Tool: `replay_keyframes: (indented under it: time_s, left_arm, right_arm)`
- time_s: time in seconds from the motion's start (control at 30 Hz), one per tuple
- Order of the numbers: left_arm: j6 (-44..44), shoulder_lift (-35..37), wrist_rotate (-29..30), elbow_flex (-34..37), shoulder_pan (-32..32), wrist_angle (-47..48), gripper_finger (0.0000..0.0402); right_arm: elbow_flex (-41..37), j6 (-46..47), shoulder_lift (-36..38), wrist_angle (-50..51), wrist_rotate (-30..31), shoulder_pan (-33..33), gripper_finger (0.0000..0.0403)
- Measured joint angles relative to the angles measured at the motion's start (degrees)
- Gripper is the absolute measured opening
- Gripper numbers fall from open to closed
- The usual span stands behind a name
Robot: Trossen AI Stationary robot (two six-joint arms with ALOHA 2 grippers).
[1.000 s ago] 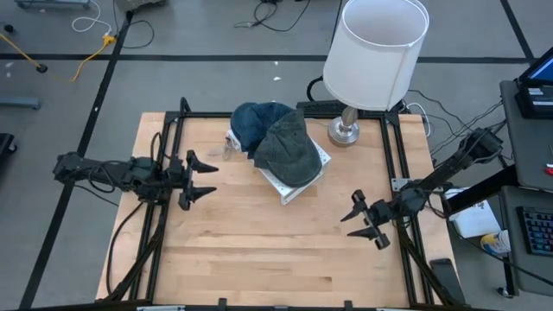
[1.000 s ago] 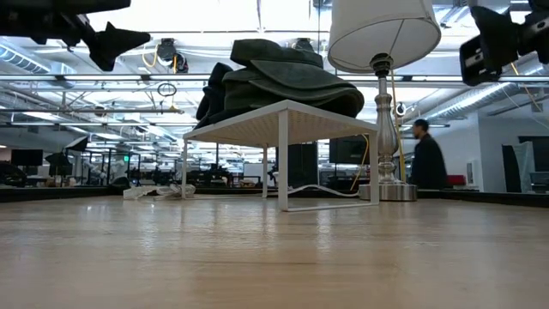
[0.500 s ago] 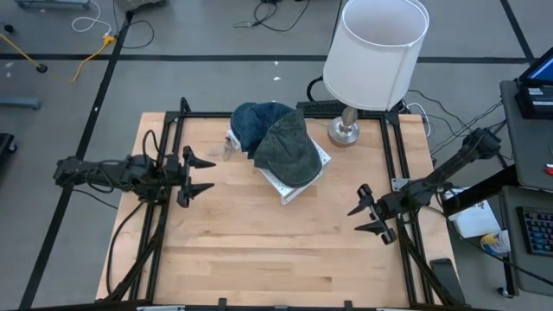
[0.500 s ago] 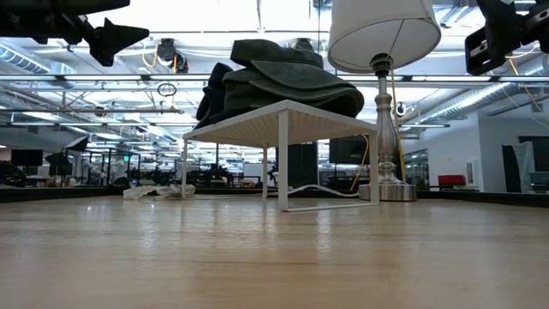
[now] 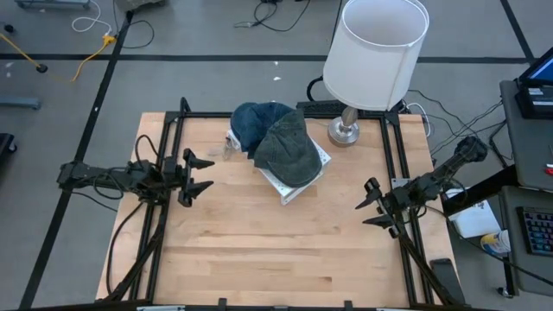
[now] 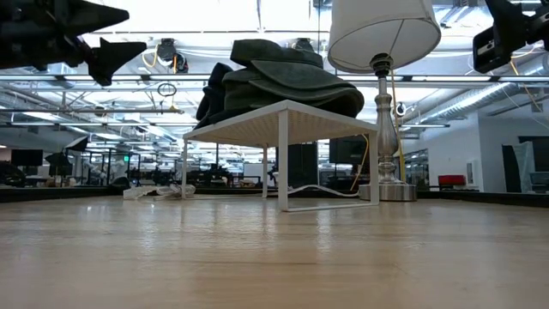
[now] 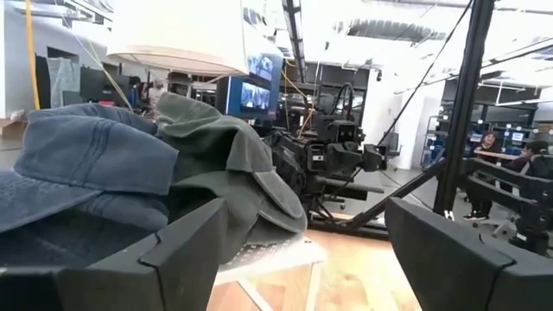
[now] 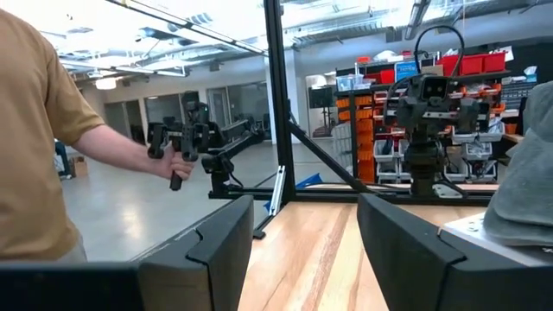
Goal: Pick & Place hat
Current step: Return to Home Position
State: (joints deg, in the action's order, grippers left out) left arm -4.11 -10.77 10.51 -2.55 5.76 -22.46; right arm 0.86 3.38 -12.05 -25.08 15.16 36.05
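Currently both arms are off the work. The left gripper (image 5: 206, 175) hangs over the left side of the table (image 5: 259, 250), fingers spread with nothing between them; its wrist view confirms the gap. The right gripper (image 5: 370, 206) sits near the right rail, jaws likewise apart and empty, well clear of the shelf (image 5: 298, 188).

Caps: piled on the white shelf toward the back of the table, just beside the lamp (image 5: 374, 52). From above, a gray-green cap (image 5: 290, 149) lies on top, overlapping a blue cap (image 5: 253, 123) that pokes out toward the back left. The low view shows the pile slumped, and one edge seems to droop at the shelf's rim.

Handling, my judgement: light, soft cloth. The crowns would collapse under any pinch, and the brims are likely the only stiff part. If one had to be lifted, I'd take the brim edge, or pinch a fold at the crown of the top cap from above. A pile this loose could drag its neighbours along or slide off the shelf.

Hard to make out:
- How many caps are in the pile. The folds merge and I can't count them.
- Most of the shelf top, which is covered.
- The right gripper in the low view, cut off at the corner with no fingers shown.
- The right wrist view catches only a sliver of gray cloth and a shelf corner.
- It also shows a person (image 8: 34, 138) beyond the table holding some handled device. I can't tell what it is.
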Motion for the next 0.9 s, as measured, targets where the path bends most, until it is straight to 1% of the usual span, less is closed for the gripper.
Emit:
replay_keyframes:
  time_s: [0.17,0.27,0.33,0.4,0.53,0.63,0.7,0.8,0.9]
  left_arm:
    - [-0.08,3.67,0.02,-0.02,-0.09,2.45,0.0314]
    - [-1.98,6.95,0.04,0.00,-0.66,7.34,0.0319]
    - [-3.69,9.23,0.04,0.00,-1.12,10.65,0.0323]
    - [-4.51,10.71,0.13,0.02,-1.50,12.07,0.0325]
    - [-4.78,10.52,0.10,0.06,-2.16,11.02,0.0323]
    - [-5.76,10.52,-0.13,1.71,-2.73,8.33,0.0317]
    - [-5.93,10.39,-0.02,1.85,-3.06,8.30,0.0314]
    - [-5.71,10.48,2.23,1.75,-3.93,8.70,0.0310]
    - [-6.09,10.50,1.47,1.73,-4.53,9.12,0.0313]
  right_arm:
    - [0.00,0.02,8.39,8.88,0.24,-0.02,0.0201]
    - [-0.02,0.46,12.06,12.85,2.72,-0.02,0.0201]
    - [0.37,0.35,11.86,13.82,4.21,-0.02,0.0201]
    - [0.50,0.55,11.88,14.32,4.40,-0.07,0.0201]
    - [0.50,1.24,11.91,15.44,4.62,-0.07,0.0201]
    - [0.50,3.12,11.91,17.00,7.60,-0.07,0.0201]
    - [0.50,4.02,11.94,17.63,8.86,-0.09,0.0201]
    - [0.48,4.02,11.91,18.24,8.85,-0.09,0.0201]
    - [0.48,3.98,11.93,18.87,8.79,-0.09,0.0201]
